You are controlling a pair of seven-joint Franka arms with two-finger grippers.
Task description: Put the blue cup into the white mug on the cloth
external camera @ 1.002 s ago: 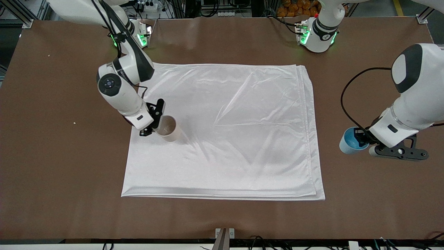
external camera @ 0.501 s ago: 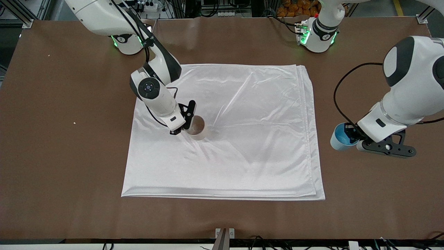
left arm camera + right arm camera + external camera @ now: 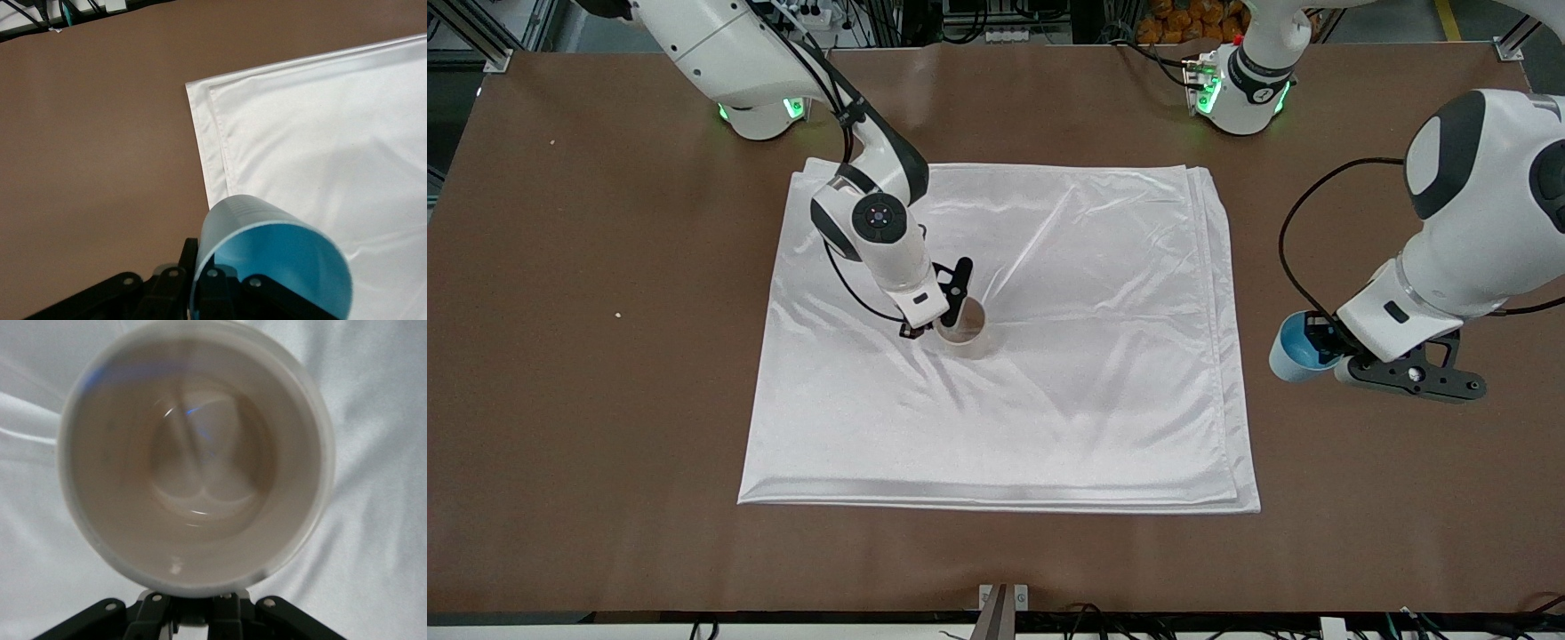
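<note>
The white mug stands upright, mouth up, low over the middle of the white cloth; I cannot tell whether it touches it. My right gripper is shut on the mug at its rim, and the mug's handle is hidden. In the right wrist view the mug fills the frame above the gripper, with cloth all round it. My left gripper is shut on the blue cup, held tilted over the bare table beside the cloth's edge at the left arm's end. In the left wrist view the gripper pinches the cup's wall, near the cloth's corner.
The brown table surrounds the cloth on all sides. The two arm bases stand along the table's edge farthest from the front camera. A small metal bracket sits at the edge nearest that camera.
My right gripper has carried the mug from the cloth's edge at the right arm's end to over its middle. My left gripper has shifted the blue cup a little toward the cloth.
</note>
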